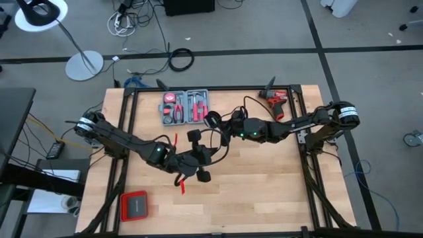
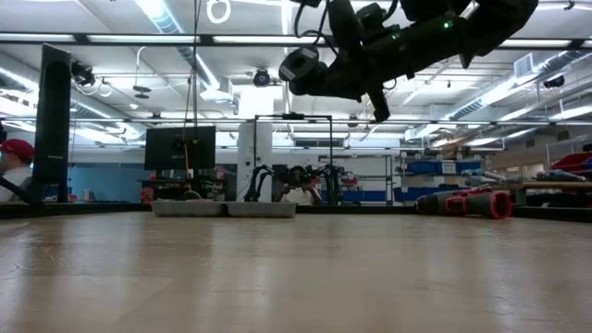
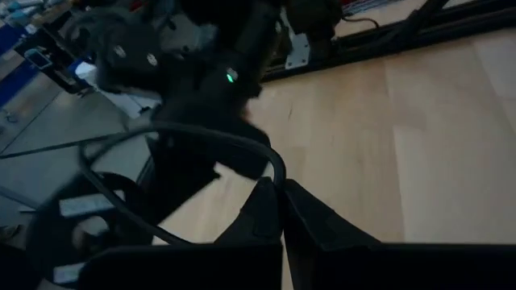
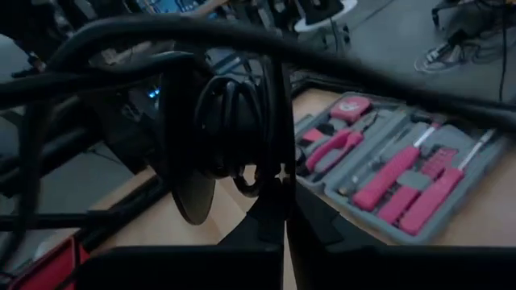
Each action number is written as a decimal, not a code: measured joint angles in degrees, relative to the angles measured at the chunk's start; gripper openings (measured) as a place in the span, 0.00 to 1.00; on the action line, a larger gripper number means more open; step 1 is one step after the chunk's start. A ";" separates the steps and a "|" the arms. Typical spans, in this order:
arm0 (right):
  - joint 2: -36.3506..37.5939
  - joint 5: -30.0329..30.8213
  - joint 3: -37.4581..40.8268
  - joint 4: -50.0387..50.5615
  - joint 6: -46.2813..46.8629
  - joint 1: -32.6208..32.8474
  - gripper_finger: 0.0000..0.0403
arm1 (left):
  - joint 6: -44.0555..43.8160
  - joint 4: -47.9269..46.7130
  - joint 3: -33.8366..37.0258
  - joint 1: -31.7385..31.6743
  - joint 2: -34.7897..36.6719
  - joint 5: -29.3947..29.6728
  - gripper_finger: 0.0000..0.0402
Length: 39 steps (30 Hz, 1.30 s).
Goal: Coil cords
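The cords are one thin black cable [image 1: 221, 140], held above the middle of the wooden table between my two grippers. My left gripper [image 1: 209, 156] comes from the table's left and is shut on the cable. My right gripper [image 1: 214, 121] comes from the right and is shut on a small coil of several turns [image 4: 232, 113]. From the left fingers an open loop of cable [image 3: 185, 137] arcs toward the right arm. The low view shows only the right arm [image 2: 370, 46] high above the bare tabletop. The plug block I cannot pick out. My left gripper pinches one strand of the cable [image 3: 279, 179] between its two shut fingers. The strand leaves the fingertips and curves away in a slack loop, clear of the table. My right gripper pinches the coil at its lower rim [image 4: 260, 172] between its shut fingers. The coil stands upright above the fingertips, lifted clear.
A grey tool case [image 1: 186, 107] with pink tools lies open at the far edge, a red drill [image 1: 276, 100] at the far right. A red and black flat box [image 1: 134, 205] lies near the front left corner. Two red strips [image 1: 180, 185] stick out from the left arm.
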<state>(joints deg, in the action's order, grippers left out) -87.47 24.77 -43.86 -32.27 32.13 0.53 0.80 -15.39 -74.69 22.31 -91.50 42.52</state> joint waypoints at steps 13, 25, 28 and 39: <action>5.33 -2.08 0.02 0.90 -2.87 0.40 0.00 | -1.18 0.14 3.74 -0.50 0.00 0.44 0.00; 6.29 -1.73 0.02 1.07 -5.07 4.00 0.00 | 0.58 1.09 3.74 -3.48 0.00 0.64 0.00; 6.36 -1.63 0.02 0.92 -5.30 4.27 0.00 | 0.47 0.90 3.74 -4.72 0.00 0.07 0.00; 6.52 -1.88 0.02 1.27 -6.44 4.29 0.00 | -4.61 -9.58 3.73 -5.40 -1.84 0.94 0.00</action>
<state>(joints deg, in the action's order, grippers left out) -80.95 22.90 -43.83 -31.00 25.69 4.82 -3.81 -24.97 -70.96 16.90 -93.34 43.46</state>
